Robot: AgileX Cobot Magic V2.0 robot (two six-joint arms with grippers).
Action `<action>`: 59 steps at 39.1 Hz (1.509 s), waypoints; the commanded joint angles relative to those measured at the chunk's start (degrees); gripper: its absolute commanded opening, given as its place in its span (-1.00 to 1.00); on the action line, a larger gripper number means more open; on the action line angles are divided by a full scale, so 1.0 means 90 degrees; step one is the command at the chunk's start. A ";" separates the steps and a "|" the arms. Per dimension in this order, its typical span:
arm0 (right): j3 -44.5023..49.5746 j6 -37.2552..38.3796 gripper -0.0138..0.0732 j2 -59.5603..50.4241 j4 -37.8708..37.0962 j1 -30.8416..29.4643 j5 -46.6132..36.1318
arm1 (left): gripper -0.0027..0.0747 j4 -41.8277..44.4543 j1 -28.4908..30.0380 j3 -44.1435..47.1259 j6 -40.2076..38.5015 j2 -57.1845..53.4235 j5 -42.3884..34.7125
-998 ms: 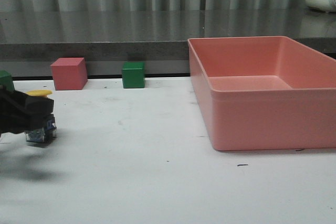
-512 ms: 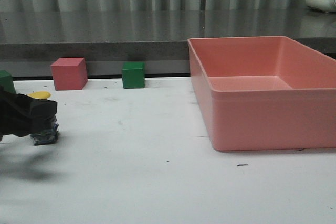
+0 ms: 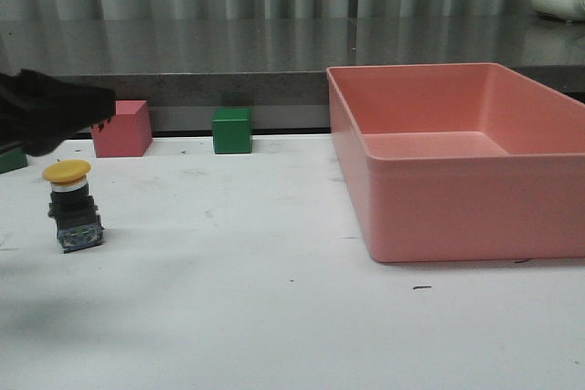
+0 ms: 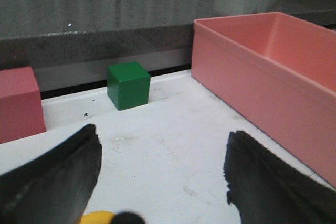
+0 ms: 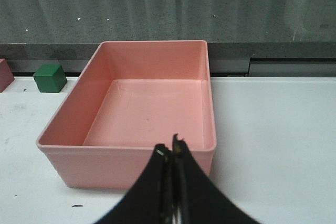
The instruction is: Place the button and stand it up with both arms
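Yellow-capped black push-button [image 3: 71, 205] upright on the white desk [image 3: 274, 317] at far left, cap up, apparently already stood; left tool [image 4: 163, 177] spread wide and empty above it, right tool [image 5: 170, 153] pinched closed on nothing, in front of the pink tray [image 5: 126, 150]; only retreat seemingly left

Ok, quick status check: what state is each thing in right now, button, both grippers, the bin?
button: standing upright on the table, yellow cap up, free of both grippers
left gripper: open, empty, raised above the button
right gripper: shut, empty
pink bin: upright, open-topped, nothing inside
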 commanded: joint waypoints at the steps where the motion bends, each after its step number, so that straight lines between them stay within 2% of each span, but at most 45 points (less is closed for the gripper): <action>1: -0.0153 -0.0068 -0.84 0.0072 -0.0082 -0.0025 -0.0540 | 0.31 0.0037 -0.0008 -0.0059 -0.0516 -0.1028 0.0370; 8: -0.0153 -0.0068 -0.84 0.0072 -0.0082 -0.0025 -0.0540 | 0.09 0.0533 -0.0034 -0.0301 -0.1425 -0.2946 0.2803; 13: -0.0153 -0.0068 -0.84 0.0072 -0.0082 -0.0025 -0.0540 | 0.02 0.0917 -0.0034 -0.0371 -0.2309 -0.4096 0.3829; 20: -0.0153 -0.0068 -0.84 0.0072 -0.0082 -0.0025 -0.0540 | 0.00 0.0901 -0.0034 -0.0371 -0.2528 -0.5565 0.5671; 22: -0.0153 -0.0068 -0.84 0.0072 -0.0082 -0.0025 -0.0540 | -0.10 0.0854 -0.0034 -0.0371 -0.2528 -0.5983 0.6267; 26: -0.0153 -0.0068 -0.84 0.0072 -0.0082 -0.0025 -0.0540 | -0.44 0.0839 -0.0034 -0.0371 -0.2528 -0.6914 0.7078; 34: -0.0153 -0.0068 -0.84 0.0072 -0.0082 -0.0025 -0.0540 | -0.99 0.0839 -0.0034 -0.0371 -0.2528 -0.7793 0.8081; 40: -0.0153 -0.0068 -0.84 0.0072 -0.0082 -0.0025 -0.0540 | -0.98 0.0839 -0.0034 -0.0371 -0.2528 -0.8128 0.8557; 59: -0.0153 -0.0068 -0.84 0.0072 -0.0082 -0.0025 -0.0540 | -0.98 0.0839 -0.0034 -0.0371 -0.2528 -0.8203 0.8353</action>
